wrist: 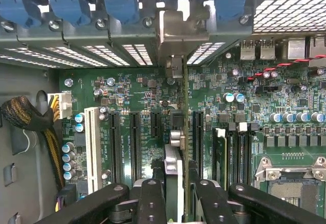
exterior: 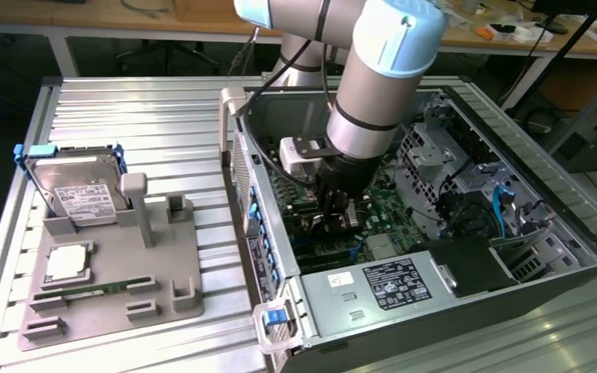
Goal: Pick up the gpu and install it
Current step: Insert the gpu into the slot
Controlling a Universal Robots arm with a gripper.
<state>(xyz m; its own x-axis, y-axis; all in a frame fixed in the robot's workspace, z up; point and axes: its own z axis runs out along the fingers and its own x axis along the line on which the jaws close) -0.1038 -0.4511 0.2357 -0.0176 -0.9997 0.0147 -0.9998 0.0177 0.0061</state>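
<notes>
Black gripper point(wrist: 175, 193) fingers are pinched narrowly on the gpu point(wrist: 174, 163), which is seen edge-on in the wrist view, standing upright between them above the motherboard point(wrist: 137, 89). Its silvery bracket point(wrist: 175, 33) reaches toward the rear slot grille point(wrist: 91, 53) of the computer case point(exterior: 547, 225), and the card's lower edge sits over a gap between two of the long black expansion slots point(wrist: 134, 145) on the motherboard. Whether the edge connector has already entered a slot I cannot tell.

In the exterior view the gripper point(exterior: 335, 221) is down inside the case, close above the motherboard, with the power supply point(exterior: 382, 289) near it.

My judgement of the risks, all taken relative to the motherboard:
- If the card is slightly off the slot line, pressing down would jam its edge on the slot wall or on the small components beside it.
- If the bracket misses its opening in the grille, it could catch on the case metal and tilt the card (a tilted card seats at one end only).
- The grip is on a thin edge, so a sideways load may let the card twist in the fingers.
- Capacitors point(wrist: 69, 155) near the white slot point(wrist: 92, 147) stand well clear.
</notes>
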